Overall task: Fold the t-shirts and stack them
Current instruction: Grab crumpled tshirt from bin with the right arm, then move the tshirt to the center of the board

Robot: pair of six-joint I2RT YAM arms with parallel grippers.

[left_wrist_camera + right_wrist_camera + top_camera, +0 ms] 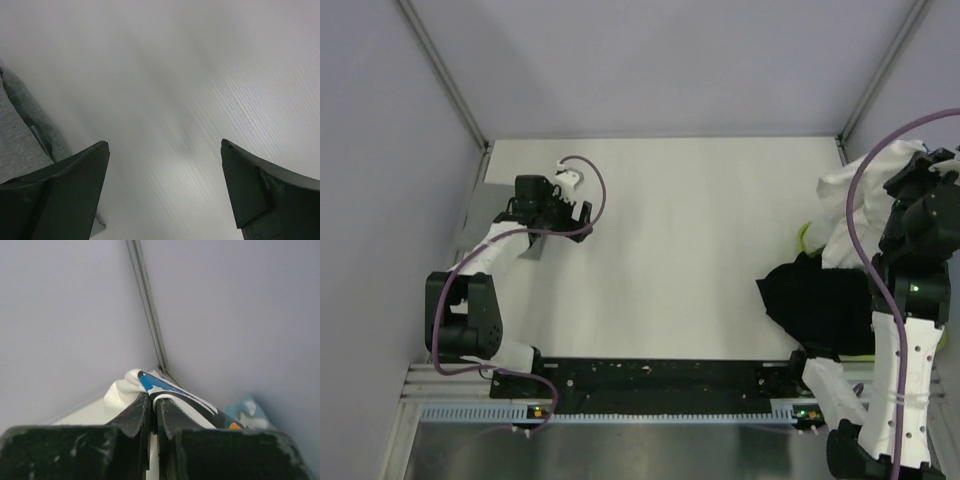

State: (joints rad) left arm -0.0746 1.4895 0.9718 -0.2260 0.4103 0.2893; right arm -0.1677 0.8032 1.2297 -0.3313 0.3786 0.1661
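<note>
My right gripper [918, 172] is raised at the far right and is shut on the white t-shirt [855, 195]. In the right wrist view the jaws [152, 404] pinch a fold of this white shirt [120, 392], which shows blue and dark print. A black t-shirt [820, 300] lies crumpled below it at the right edge of the table. My left gripper [578, 212] is open and empty over bare table at the far left. A grey t-shirt [20, 140] lies just left of its left finger; in the top view only a grey flap [532, 246] shows under the arm.
A sliver of lime-green tray [803, 236] shows beside the black shirt. A light blue cloth [245, 411] shows beyond the right fingers. Grey walls close in the white table [690, 250] on three sides. The arm bases stand on a black rail [660, 375] at the near edge.
</note>
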